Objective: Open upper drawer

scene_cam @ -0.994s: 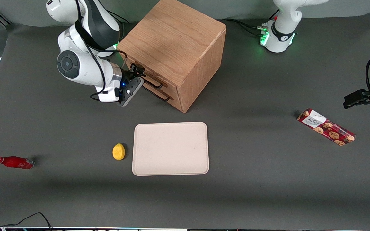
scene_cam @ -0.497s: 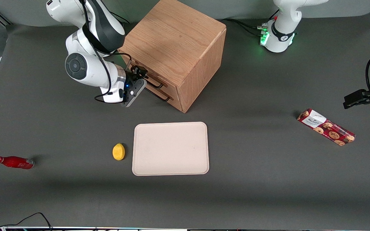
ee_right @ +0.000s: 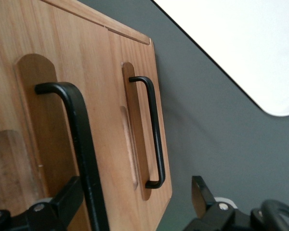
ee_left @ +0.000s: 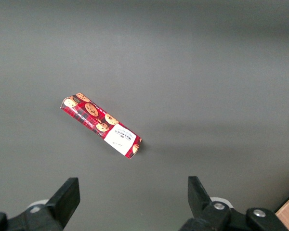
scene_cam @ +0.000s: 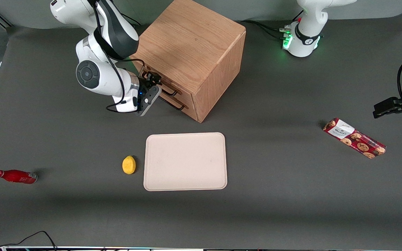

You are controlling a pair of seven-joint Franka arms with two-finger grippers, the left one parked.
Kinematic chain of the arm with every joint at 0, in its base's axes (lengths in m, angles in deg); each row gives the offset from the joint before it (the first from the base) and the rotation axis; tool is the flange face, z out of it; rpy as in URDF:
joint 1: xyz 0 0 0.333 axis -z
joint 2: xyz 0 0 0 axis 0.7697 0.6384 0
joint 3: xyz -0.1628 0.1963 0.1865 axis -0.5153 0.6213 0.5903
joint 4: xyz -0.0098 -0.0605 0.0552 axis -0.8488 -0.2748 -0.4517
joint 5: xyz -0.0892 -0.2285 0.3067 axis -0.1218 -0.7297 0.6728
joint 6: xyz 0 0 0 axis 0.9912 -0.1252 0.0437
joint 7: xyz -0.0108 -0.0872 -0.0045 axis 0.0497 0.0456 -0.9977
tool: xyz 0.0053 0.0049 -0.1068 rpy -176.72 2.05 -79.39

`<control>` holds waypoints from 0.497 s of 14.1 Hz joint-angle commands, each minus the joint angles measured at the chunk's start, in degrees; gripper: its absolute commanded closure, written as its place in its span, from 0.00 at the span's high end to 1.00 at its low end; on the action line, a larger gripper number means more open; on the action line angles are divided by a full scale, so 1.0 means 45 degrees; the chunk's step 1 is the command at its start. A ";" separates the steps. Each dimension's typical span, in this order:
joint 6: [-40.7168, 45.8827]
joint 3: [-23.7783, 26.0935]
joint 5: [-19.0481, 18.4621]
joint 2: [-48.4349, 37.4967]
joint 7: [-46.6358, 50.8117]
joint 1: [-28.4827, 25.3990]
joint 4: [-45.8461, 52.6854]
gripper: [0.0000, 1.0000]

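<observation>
The oak cabinet (scene_cam: 190, 45) stands at the back of the table. Its upper drawer (ee_right: 62, 33) is shut, and its black bar handle (ee_right: 84, 144) runs close past the wrist camera. The lower drawer's handle (ee_right: 153, 134) is farther off, nearer the table top. Both handles show in the front view, upper (scene_cam: 168, 91) above lower (scene_cam: 173, 103). My right gripper (scene_cam: 153, 80) is at the drawer fronts, at the end of the upper handle. In the wrist view the gripper (ee_right: 135, 195) is open, and the upper handle passes between the fingers, close to one finger (ee_right: 65, 202).
A beige tray (scene_cam: 185, 161) lies nearer the front camera than the cabinet, with a lemon (scene_cam: 128, 164) beside it. A red bottle (scene_cam: 15, 176) lies toward the working arm's end. A biscuit packet (scene_cam: 354, 138) lies toward the parked arm's end.
My right arm has moved down a little at the cabinet. The gripper has come down at the drawer fronts, bringing its open fingers around the upper handle. The drawers have not moved.
</observation>
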 commanded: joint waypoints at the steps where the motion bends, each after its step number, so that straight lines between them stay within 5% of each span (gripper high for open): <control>1: -0.0219 -0.0066 0.0401 0.0235 -0.0871 0.0113 0.0038 1.00; 7: -0.0200 -0.0203 0.0401 0.0645 -0.2334 0.0640 0.0623 1.00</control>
